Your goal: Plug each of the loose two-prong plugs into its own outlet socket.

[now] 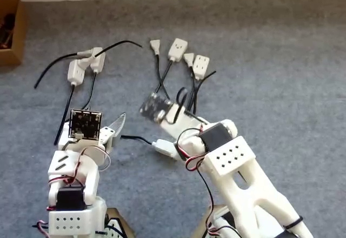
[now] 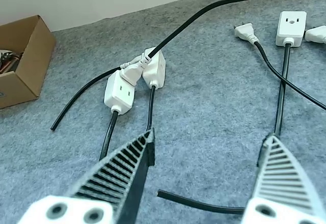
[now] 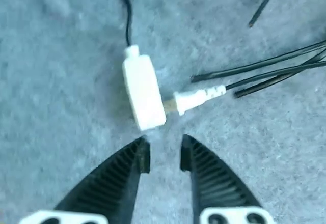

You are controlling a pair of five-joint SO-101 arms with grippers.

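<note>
Right pincer [image 3: 164, 147] slightly parted, empty, beside socket [image 3: 144, 94] holding plug [image 3: 196, 99]; left pincer [image 2: 210, 136] spread; cardboard box [image 2: 30, 56] contents unclear.

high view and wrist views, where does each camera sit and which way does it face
High view: fixed overhead, looking down on the grey carpet; left arm and right arm enter from the near edge.
Left wrist view: on the left arm, low, looking across the carpet past wide-open jaws to the cardboard box.
Right wrist view: on the right arm, facing down past slightly parted jaws at a socket block and plug.
Shared: high and left wrist views both show that box.
</note>
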